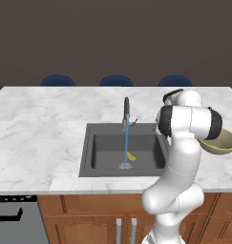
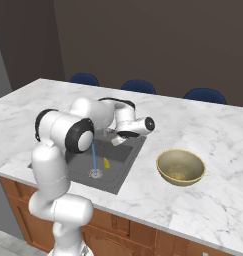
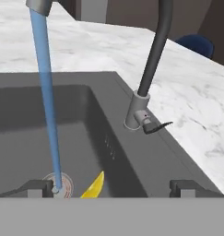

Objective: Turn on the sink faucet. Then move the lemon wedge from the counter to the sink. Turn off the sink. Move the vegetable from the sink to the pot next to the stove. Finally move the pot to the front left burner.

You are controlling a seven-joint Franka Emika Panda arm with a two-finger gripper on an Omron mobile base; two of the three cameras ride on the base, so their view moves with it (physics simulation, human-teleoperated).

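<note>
Two steps look done: water's running & the lemon wedge (image 3: 95,186) lies in the sink (image 1: 103,152) by the drain. Biggest first: kitchen counter (image 1: 41,128) w/ tan bowl (image 2: 181,167) on it, then sink, then sink faucet (image 3: 152,69). My pincer (image 3: 113,186) hangs spread, empty, near the faucet base. Next, I judge: shut off water, so nudge the small lever (image 3: 156,127) squarely, w/o slipping off.

No readable text, labels, brand names, numbers or signs are found on any surface in these views.
</note>
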